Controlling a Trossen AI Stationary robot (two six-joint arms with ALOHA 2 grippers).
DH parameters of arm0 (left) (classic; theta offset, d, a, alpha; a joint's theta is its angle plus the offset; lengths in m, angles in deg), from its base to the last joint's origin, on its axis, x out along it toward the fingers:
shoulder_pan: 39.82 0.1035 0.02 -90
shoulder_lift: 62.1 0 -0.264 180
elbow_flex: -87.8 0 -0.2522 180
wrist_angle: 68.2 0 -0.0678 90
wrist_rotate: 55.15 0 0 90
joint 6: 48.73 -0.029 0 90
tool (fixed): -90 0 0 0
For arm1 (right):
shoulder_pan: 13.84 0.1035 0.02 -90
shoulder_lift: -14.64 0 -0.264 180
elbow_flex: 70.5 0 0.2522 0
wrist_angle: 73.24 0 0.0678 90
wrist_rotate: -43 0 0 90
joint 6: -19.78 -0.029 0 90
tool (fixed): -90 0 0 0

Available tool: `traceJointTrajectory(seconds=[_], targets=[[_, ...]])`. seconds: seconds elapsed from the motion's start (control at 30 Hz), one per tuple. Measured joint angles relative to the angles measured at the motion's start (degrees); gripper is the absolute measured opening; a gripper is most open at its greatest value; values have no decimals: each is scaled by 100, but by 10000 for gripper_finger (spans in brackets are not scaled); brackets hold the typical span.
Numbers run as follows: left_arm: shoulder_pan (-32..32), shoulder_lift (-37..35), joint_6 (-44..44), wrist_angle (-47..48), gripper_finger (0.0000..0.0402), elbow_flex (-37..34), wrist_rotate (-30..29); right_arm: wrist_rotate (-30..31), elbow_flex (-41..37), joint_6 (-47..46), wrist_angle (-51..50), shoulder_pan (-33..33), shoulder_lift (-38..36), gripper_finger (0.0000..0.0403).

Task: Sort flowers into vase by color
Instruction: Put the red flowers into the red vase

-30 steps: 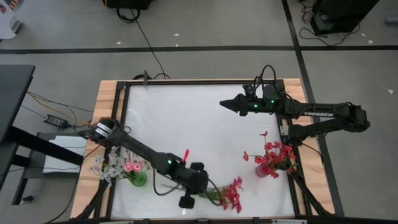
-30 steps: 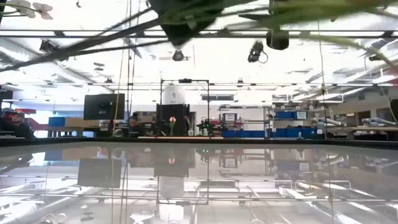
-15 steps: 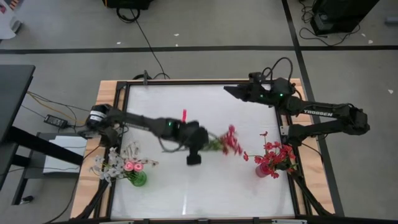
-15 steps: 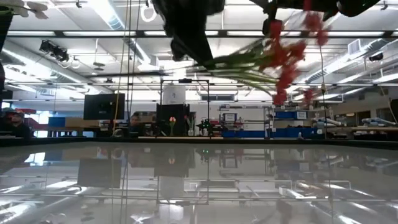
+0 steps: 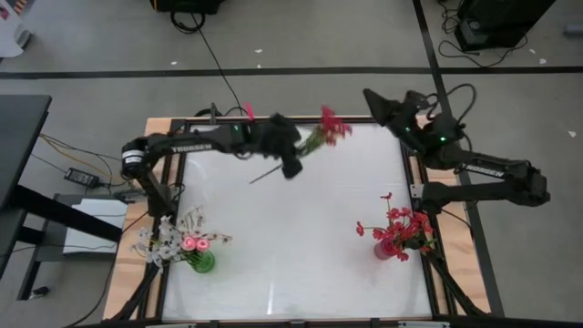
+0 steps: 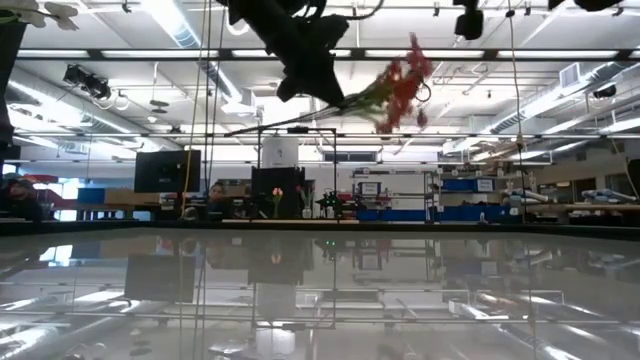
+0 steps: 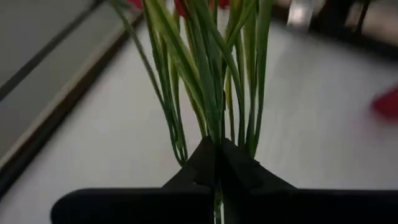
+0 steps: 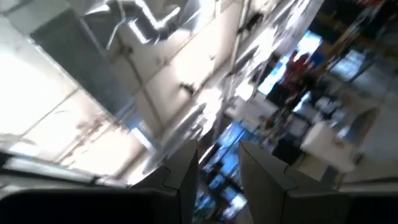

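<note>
The green vase [image 5: 202, 262] holds white and pink flowers [image 5: 173, 242]; across the table from it, the red vase [image 5: 383, 248] holds red ones. My left gripper [image 5: 293, 162] pinches a red spray [image 5: 330, 125] near the far rim. My right gripper [image 5: 372, 97] stands half-spread, empty. "TROSSEN" marks my arms.

- The surface [image 5: 291, 219], mid-frame in the high view, is plain glossy white, with a black frame and pale wood edges.
- The red blossom spray [image 5: 330, 124], upper centre, has red heads on green stems.
- The red bunch [image 5: 397, 231], lower right, sits in a red vase.
- The white and pink flowers [image 5: 178, 241], lower left, stand in a green vase [image 5: 202, 262].
- Both arms are black; the left gripper [image 7: 217, 163] has black fingers.
- The floor is grey with black lines.
</note>
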Motion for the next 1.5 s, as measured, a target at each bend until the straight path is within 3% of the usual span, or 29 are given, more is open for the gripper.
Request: traceJointTrajectory(seconds=[0.27, 0.5, 0.63, 0.8, 1.1, 1.5], targets=[[403, -19, 606, -2161, 11, 0, 836, -72, -2, 957, -1783, -395, -634, 140], [511, -19, 1044, -3910, 11, 0, 849, -1442, -1, 1581, -2669, -614, -857, 188], [443, -19, 973, -4527, 11, 2, 929, -2306, -2, 1846, -2664, -543, -729, 213], [313, -2, 970, -5439, 11, -147, 1197, -2507, -2, 2230, -2557, -470, -346, 224], [118, 43, 1539, -7141, 11, -1364, 1393, -3016, 0, 2415, -1742, -475, 162, 224], [-155, 88, 1262, -6912, 11, -1410, 1763, -3910, 104, 2391, -461, -322, 993, 234]])
